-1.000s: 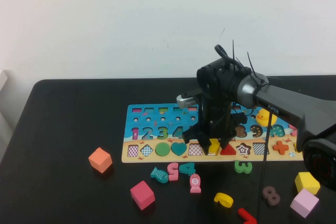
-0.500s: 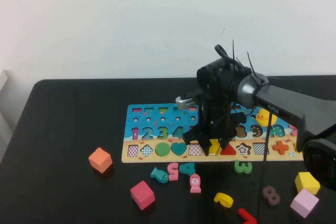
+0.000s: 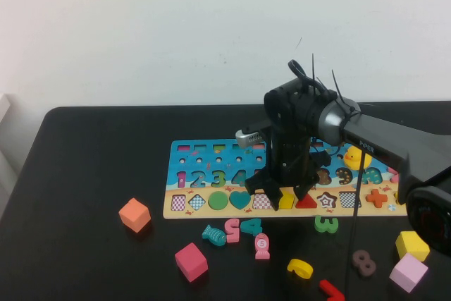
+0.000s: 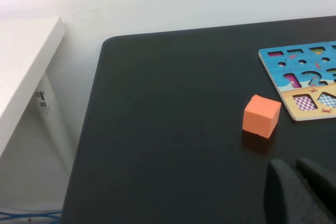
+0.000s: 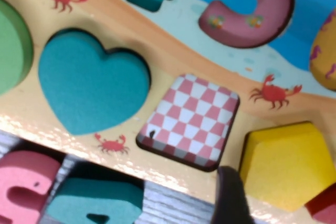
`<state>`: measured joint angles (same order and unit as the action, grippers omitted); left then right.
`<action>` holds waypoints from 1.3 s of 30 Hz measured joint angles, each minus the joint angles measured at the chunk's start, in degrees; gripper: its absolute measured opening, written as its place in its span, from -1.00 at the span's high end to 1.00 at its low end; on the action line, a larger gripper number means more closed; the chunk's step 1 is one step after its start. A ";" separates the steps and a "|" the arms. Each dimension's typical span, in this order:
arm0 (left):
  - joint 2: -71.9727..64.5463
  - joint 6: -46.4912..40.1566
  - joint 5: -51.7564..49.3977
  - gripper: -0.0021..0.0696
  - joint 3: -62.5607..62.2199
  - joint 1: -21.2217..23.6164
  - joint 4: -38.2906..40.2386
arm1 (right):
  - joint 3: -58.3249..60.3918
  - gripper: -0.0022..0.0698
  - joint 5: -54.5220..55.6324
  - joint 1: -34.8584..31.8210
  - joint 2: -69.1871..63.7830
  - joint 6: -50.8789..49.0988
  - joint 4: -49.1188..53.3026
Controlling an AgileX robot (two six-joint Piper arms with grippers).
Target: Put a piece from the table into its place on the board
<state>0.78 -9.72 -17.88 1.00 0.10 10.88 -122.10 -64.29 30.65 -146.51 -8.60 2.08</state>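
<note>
My right hand (image 3: pixel 287 193) has widened over the board (image 3: pixel 211 161); the piece (image 5: pixel 286 163) now sits released in its slot. Left hand (image 4: pixel 302 192): parked above the worktop (image 4: pixel 168 108), closed.

Piece (image 5: pixel 286 163) seemingly in board (image 5: pixel 157 61) slot

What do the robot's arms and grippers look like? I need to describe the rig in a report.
The right arm is glossy black with small white lettering, a silver camera block at the wrist, and thin black cables sticking up. The right gripper, over the board, has black fingers. Of the left gripper, near the table's front edge, only dark rounded fingers show.
</note>
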 joint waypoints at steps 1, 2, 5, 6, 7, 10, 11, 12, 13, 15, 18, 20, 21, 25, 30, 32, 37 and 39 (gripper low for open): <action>0.00 0.00 0.00 0.95 0.00 0.00 0.00 | -0.13 -0.30 -0.08 0.00 0.00 0.00 0.00; 0.00 0.00 0.00 0.95 0.00 0.00 0.00 | -0.58 -0.29 -0.59 0.00 0.00 0.12 0.00; 0.00 0.00 0.00 0.95 0.00 0.00 0.00 | -3.34 -0.19 -2.63 0.00 -0.12 1.18 0.00; 0.00 0.00 0.00 0.95 0.00 0.00 0.00 | -4.75 -0.11 -3.60 0.00 -0.12 1.50 0.00; 0.00 0.00 0.00 0.95 0.00 0.00 0.00 | -6.23 0.00 -4.28 0.00 -0.12 1.66 0.00; 0.00 0.00 0.00 0.95 0.00 0.00 0.00 | -9.02 0.37 -4.99 0.00 1.58 2.65 0.00; 0.00 0.00 0.00 0.95 0.00 0.00 0.00 | -9.50 0.52 -5.25 0.00 2.70 2.89 0.00; 0.00 0.00 0.00 0.95 0.00 0.00 0.00 | -9.72 0.66 -5.36 0.00 4.11 2.89 0.00; 0.00 0.00 0.00 0.95 0.00 0.00 0.00 | -9.82 0.74 -5.50 0.00 5.46 3.00 0.00; 0.00 0.00 0.00 0.95 0.00 0.00 0.00 | -9.91 0.86 -5.50 0.00 9.13 3.09 0.30; 0.00 0.00 0.00 0.95 0.00 0.00 0.00 | -10.17 0.89 -5.50 0.57 14.77 3.25 2.29; 0.00 0.00 0.00 0.95 0.00 0.00 0.00 | -10.17 0.89 -5.53 1.66 18.80 3.63 4.43; 0.00 0.00 0.00 0.95 0.00 0.00 0.00 | -10.17 0.89 -5.62 2.49 20.78 3.78 5.67; 0.00 0.00 0.00 0.95 0.00 0.00 0.00 | -10.17 0.89 -5.96 7.36 27.75 4.34 10.63; 0.00 0.00 0.00 0.95 0.00 0.00 0.00 | -10.26 0.89 -6.38 13.54 34.93 4.43 14.71; 0.00 0.00 0.00 0.95 0.00 0.00 0.00 | -10.26 0.89 -6.38 15.79 37.37 4.47 15.11; 0.00 0.00 0.00 0.95 0.00 0.00 0.00 | -10.38 0.89 -6.48 20.38 41.53 4.88 15.47; 0.00 0.00 0.00 0.95 0.00 0.00 0.00 | -10.38 0.89 -6.48 21.64 42.51 5.00 15.47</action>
<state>0.78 -9.72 -17.88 1.00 0.10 10.88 -132.48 -70.77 52.29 -104.00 -3.60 17.55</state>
